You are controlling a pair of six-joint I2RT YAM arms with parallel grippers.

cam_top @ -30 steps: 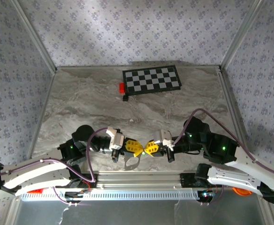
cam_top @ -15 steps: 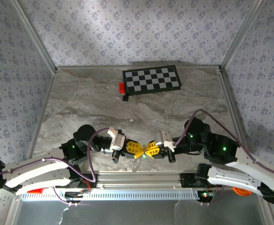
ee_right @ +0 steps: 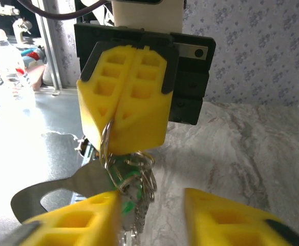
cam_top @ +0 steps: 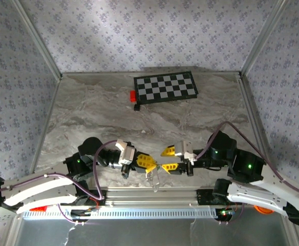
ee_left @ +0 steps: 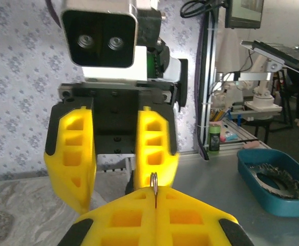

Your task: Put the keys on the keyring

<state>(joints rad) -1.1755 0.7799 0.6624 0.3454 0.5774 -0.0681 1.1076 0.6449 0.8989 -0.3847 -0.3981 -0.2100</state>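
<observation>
Two grippers face each other tip to tip, high over the near edge of the table (cam_top: 88, 118), and the work sits in the small gap between them. The left gripper (cam_top: 150, 164) is pressed fully together on the ring (ee_right: 105, 141). It pinches the upper arc edge-on, so the rest of the loop hangs free below its fingertips. That hold looks chosen to steady the ring while leaving its lower part exposed for the other hand. Under those fingertips the keys (ee_right: 57, 193) and the green tag (ee_right: 123, 188) dangle from the ring in a bunch, with one long blade sticking out sideways. The right gripper (cam_top: 165, 160) stands just in front, jaws apart and clamped on nothing. The bunch hangs ahead of its two fingers, nearer one of them. The blade lies close against that finger, and whether they touch I cannot tell. I judge the spread jaws as ready to take a fresh hold on a key or on the ring. With keys seemingly already on the ring, the task looks far along, though the cluster hides how many are threaded. Well beyond both hands, at the far side of the table, lie the board (cam_top: 166, 87) and the red block (cam_top: 132, 95), clear of the work.
</observation>
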